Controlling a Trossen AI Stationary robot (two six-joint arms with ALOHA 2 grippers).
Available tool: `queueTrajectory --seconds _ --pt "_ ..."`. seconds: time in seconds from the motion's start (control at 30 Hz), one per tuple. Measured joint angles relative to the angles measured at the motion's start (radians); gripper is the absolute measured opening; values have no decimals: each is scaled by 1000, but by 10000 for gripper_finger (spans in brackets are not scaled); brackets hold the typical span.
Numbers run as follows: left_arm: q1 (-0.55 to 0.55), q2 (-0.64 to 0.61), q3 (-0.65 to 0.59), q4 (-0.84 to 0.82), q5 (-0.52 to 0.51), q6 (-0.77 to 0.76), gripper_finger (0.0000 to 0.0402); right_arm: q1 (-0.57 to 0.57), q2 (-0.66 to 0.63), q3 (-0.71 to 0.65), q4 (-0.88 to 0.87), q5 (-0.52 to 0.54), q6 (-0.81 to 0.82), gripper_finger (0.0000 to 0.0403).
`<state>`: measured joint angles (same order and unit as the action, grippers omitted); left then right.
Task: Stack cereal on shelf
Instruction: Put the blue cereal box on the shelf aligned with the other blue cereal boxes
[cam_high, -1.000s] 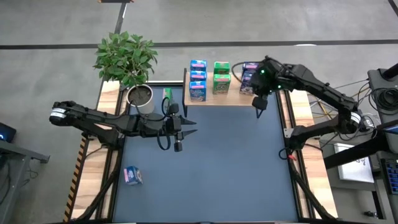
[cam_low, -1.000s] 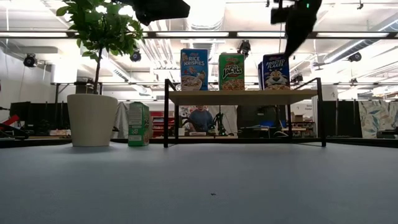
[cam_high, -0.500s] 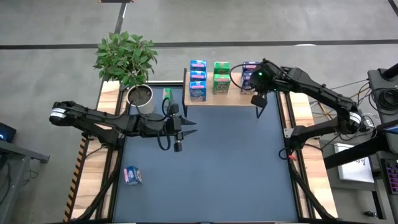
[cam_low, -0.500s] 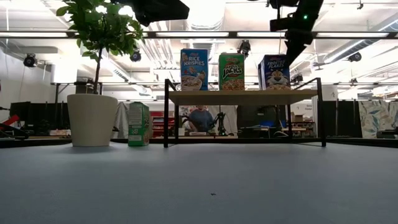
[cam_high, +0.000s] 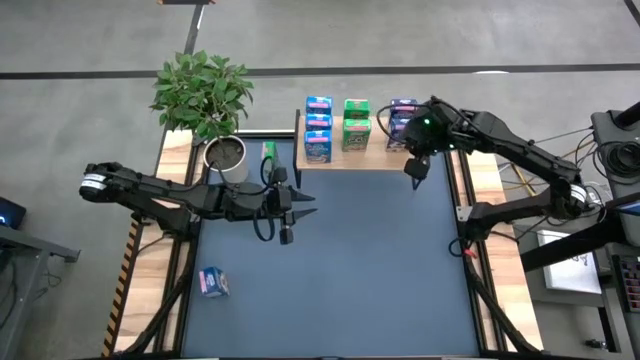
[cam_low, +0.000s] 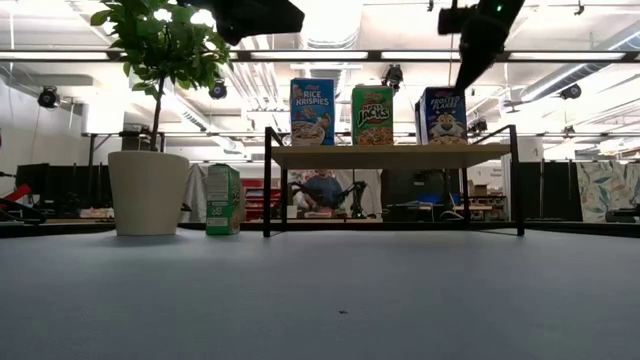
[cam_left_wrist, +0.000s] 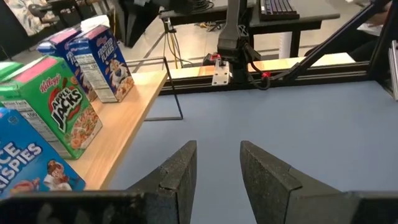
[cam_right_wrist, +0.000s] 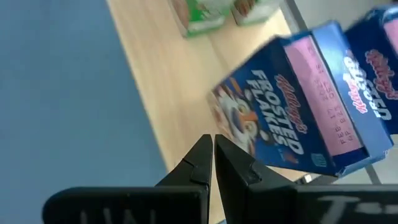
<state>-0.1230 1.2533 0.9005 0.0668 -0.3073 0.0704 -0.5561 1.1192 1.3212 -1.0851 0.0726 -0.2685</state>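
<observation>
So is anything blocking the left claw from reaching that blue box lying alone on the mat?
Nothing visible does. The blue box lies by itself on the mat, and only bare mat separates it from the left claw, which hangs empty over the mat.

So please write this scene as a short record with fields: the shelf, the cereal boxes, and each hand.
shelf: light wood shelf at the far edge of the mat
on shelf: three Rice Krispies boxes, two Apple Jacks boxes, two Frosted Flakes boxes, all upright
off shelf: green box standing beside the plant pot; blue box lying on the mat
left hand: over the mat, open, empty
right hand: by the shelf's front edge, shut, empty
</observation>
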Motion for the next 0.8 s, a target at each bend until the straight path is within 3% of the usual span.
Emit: queueTrajectory --seconds 0.2,0.4,0.6,0.8 --pt "-1 0 5 -53 1 -174 105 126 -83 -32 76 -5 52 9" --pt "-33 1 86 -344 4 -572 105 312 -177 -151 292 0 60 9" --pt "-158 3 178 -546 110 -961 105 443 -242 -276 493 6 2 9" --pt "-354 17 273 -842 68 -1429 105 479 -267 -348 604 6 -50 9"
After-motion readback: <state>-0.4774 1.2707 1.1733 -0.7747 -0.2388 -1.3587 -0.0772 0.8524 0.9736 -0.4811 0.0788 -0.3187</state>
